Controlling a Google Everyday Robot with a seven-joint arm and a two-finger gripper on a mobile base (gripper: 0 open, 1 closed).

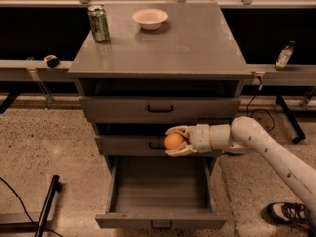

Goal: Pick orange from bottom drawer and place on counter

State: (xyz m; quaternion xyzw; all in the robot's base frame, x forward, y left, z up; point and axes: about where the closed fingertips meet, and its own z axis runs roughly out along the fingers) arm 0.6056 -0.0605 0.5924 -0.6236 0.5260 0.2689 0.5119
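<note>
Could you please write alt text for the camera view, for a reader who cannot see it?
The robot's gripper, jaws shut on the orange, hangs above the open bottom drawer, level with the middle drawer. On the counter above stand a green can and a pale bowl.

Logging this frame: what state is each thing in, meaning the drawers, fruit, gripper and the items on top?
gripper: shut on the orange, in front of the middle drawer
orange: held in the gripper, off every surface
bottom drawer: pulled open
middle drawer: shut
top drawer: shut
can: upright on the counter
bowl: upright on the counter
bottle: upright on the ledge
</note>
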